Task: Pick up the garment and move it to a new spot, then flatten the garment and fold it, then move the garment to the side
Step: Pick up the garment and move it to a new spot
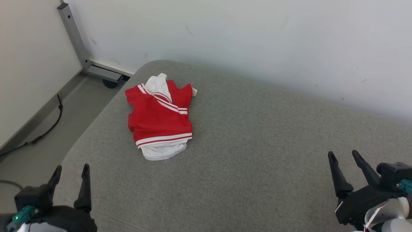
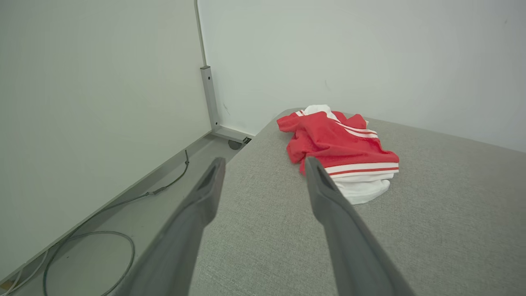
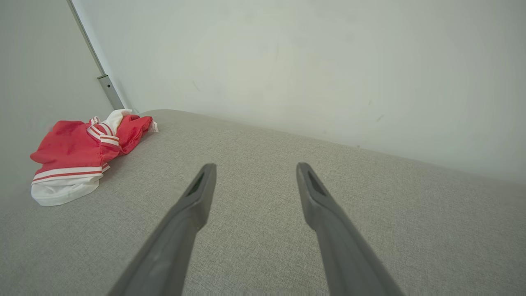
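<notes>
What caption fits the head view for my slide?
Crumpled red-and-white garment on the grey cushion; left pincer and right pincer open, apart from it.

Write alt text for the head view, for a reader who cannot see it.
A crumpled red and white garment lies on a grey cushion near its far left corner. The left gripper and right gripper sit open at the bottom corners.

Grey fabric cushion (image 1: pixel 257 145) beside pale wall (image 1: pixel 257 38); grey floor (image 1: pixel 64 129), black cable (image 1: pixel 36 140), metal post (image 1: pixel 74 38) at left.
</notes>
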